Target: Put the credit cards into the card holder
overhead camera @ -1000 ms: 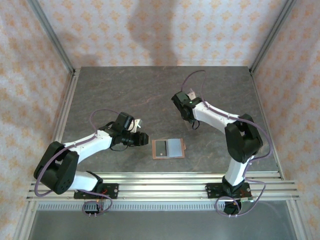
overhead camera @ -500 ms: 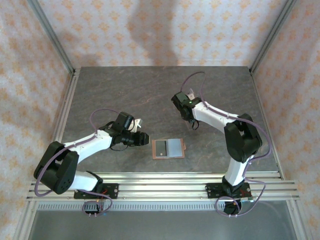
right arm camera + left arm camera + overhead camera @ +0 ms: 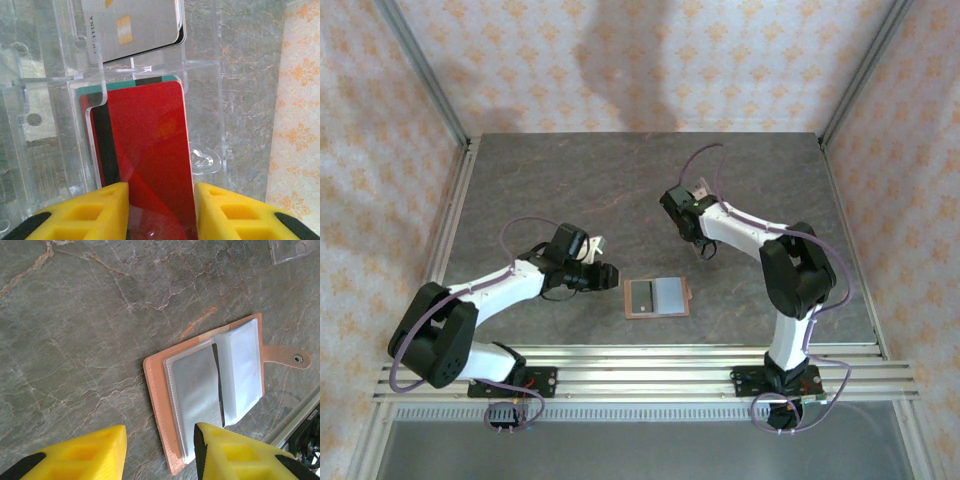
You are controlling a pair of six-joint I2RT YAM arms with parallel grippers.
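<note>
The reddish-brown card holder (image 3: 656,298) lies open and flat on the table, its snap tab (image 3: 287,356) pointing right. From above, its left sleeve looks dark and its right sleeve pale grey-blue, and both are empty. My left gripper (image 3: 611,277) hovers open just left of the holder; its yellow fingers (image 3: 160,439) frame the holder's near corner (image 3: 172,460) without touching it. My right gripper (image 3: 161,192) stands open at a clear plastic stand (image 3: 202,100), straddling a red card (image 3: 147,145) that sits in the stand.
The stand also holds a teal card (image 3: 150,78) behind the red one and a pale grey card (image 3: 135,25) in the slot above. A corner of the stand (image 3: 295,250) shows beyond the holder. Aluminium rails (image 3: 640,360) run along the near table edge.
The right arm's elbow has swung a little to the left and its gripper has shifted slightly at the stand. The left arm and the card holder have not moved.
</note>
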